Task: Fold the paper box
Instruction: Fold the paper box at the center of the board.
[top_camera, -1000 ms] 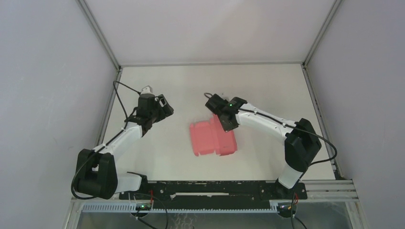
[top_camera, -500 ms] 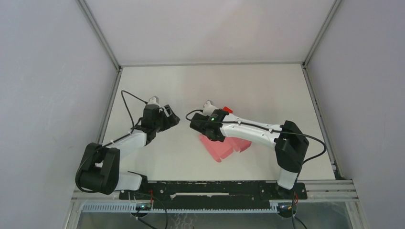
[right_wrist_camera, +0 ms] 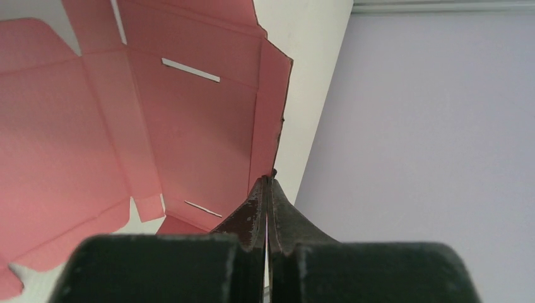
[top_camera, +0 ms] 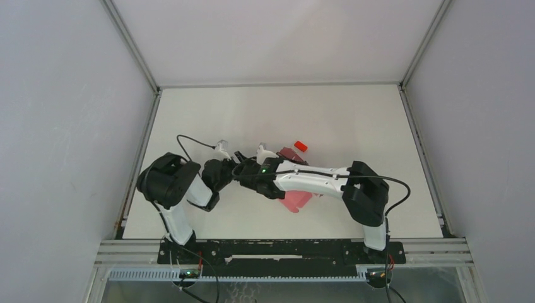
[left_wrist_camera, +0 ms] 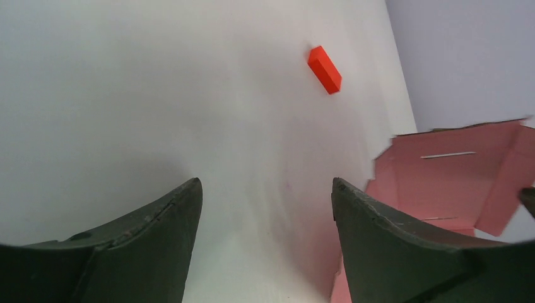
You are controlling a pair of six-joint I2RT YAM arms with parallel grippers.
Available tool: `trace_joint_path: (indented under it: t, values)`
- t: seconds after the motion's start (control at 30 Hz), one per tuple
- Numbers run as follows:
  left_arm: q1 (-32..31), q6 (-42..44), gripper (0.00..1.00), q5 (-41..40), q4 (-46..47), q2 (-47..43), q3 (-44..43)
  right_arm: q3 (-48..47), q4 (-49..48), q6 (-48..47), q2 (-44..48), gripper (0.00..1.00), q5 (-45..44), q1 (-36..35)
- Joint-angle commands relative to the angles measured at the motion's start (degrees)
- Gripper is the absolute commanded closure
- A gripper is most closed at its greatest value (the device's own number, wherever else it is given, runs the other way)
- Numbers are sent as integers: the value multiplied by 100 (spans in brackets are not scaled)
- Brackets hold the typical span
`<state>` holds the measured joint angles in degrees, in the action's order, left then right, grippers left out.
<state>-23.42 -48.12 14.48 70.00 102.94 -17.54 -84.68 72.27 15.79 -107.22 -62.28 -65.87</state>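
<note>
- The paper box [right_wrist_camera: 189, 126] is an open pink cardboard sheet, its panels and flaps spread out, with two narrow slits showing in the inner face.
- It is near the middle of the table [top_camera: 353, 120], a little closer to the near edge, and the right arm hides most of it from above.
- From the left wrist view, the sheet looks tilted up off the table rather than lying flat.
- The right hand [right_wrist_camera: 267, 183] is pressed together on the edge of one side flap, which runs straight down into the fingertips.
- The left hand [left_wrist_camera: 265, 183] is spread wide with only bare table between its fingers. It holds nothing.
- The box's raised edge is just beside the left hand's right finger; I cannot tell whether they touch.
- From above, the two hands come close together left of the box.
- A small red block [left_wrist_camera: 325, 69] lies on the table beyond the box, toward the far edge, near it but apart.
</note>
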Motion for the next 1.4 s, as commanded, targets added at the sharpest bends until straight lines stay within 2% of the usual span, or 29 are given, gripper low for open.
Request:
trace_joint_path:
  t: [0.0, 0.17, 0.37, 0.57, 0.77, 1.1, 1.23, 1.37]
  values:
    - [-392, 82, 20, -139, 1188, 99, 280, -222, 61, 378, -424, 100, -227, -152]
    - [-441, 215, 20, -327, 1186, -187, 606, -187, -262, 284, -554, 100, -9, -138]
    - [-717, 368, 20, -486, 1193, -102, 683, -89, -674, 92, -402, 100, 444, -13]
    - [-1048, 496, 20, -495, 1192, -106, 456, 75, -1246, -288, 183, 100, 1689, 305]
    - [-1080, 743, 20, -606, 1196, -9, 394, 452, -1687, -542, 745, 100, 3096, 951]
    - [-1073, 984, 24, -530, 1191, 52, 178, 742, -1935, -823, 903, 100, 3577, 1127]
    - [-1071, 1150, 27, -379, 1180, 78, -7, 842, -2032, -931, 937, 100, 3913, 1168]
    - [-1075, 1266, 36, -183, 1181, 240, -129, 960, -2097, -1006, 984, 100, 4140, 1284]
